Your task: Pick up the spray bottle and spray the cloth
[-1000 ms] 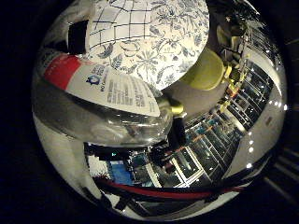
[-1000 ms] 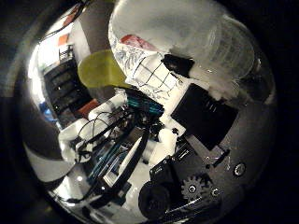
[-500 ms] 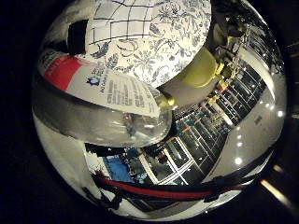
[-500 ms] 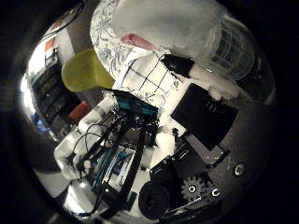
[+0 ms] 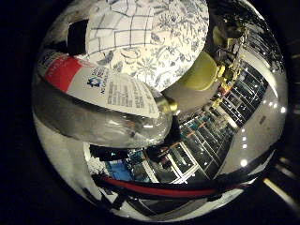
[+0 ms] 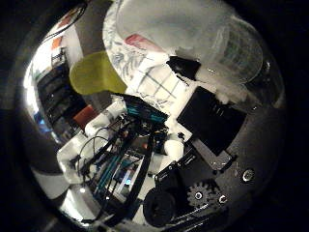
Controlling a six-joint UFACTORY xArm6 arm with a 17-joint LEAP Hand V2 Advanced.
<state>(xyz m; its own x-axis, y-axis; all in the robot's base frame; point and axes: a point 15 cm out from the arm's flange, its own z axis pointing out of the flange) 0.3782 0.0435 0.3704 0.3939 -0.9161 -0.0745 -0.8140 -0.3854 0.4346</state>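
Note:
The spray bottle (image 5: 103,108) is a clear plastic body with a white and red label. It lies close against my palm and fills much of the little finger side view. My right hand (image 6: 207,125), of black and white parts, has its fingers (image 6: 215,79) curled against the bottle. Beyond the bottle lies the cloth (image 5: 154,42), white with a dark grid pattern, on a round table with a blue flower print. The bottle's spray head is hidden.
A yellow-green rounded object (image 5: 199,75) sits just past the round table's edge, on a grey surface (image 5: 187,96). Room shelving and racks (image 5: 206,140) stretch out behind. The arm's teal and black body (image 6: 140,111) shows in the thumb side view.
The whole picture has hardly shifted, so the camera barely moved: the cloth and the yellow-green object still sit about where they were in view. The bottle keeps its place against the palm.

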